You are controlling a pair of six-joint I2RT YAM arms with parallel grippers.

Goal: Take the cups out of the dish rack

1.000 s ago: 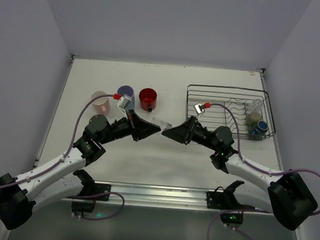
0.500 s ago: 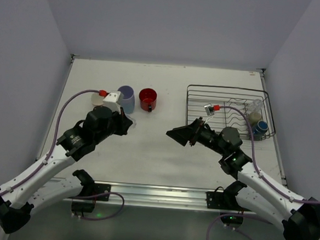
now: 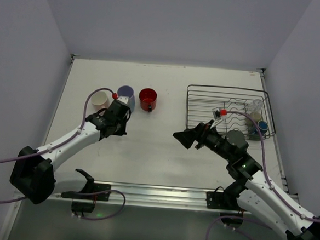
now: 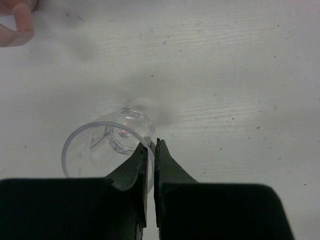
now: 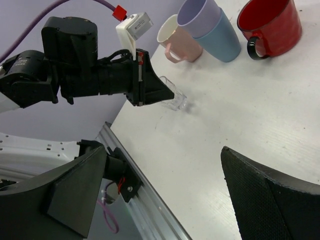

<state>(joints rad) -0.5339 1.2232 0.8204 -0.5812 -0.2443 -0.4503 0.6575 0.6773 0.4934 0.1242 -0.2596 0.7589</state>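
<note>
Left wrist view: the left gripper [image 4: 151, 146] pinches the clear glass [image 4: 109, 148] at its rim; it should set the glass flat before releasing.

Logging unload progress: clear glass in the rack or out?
Out. The left end effector pinches the clear glass by its rim over the table, well left of the dish rack.

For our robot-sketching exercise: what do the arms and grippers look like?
The left arm and right arm have white shells and black joints. The left gripper and right gripper are black, wedge-shaped. A purple cable runs to a red connector beside each white camera box.
</note>
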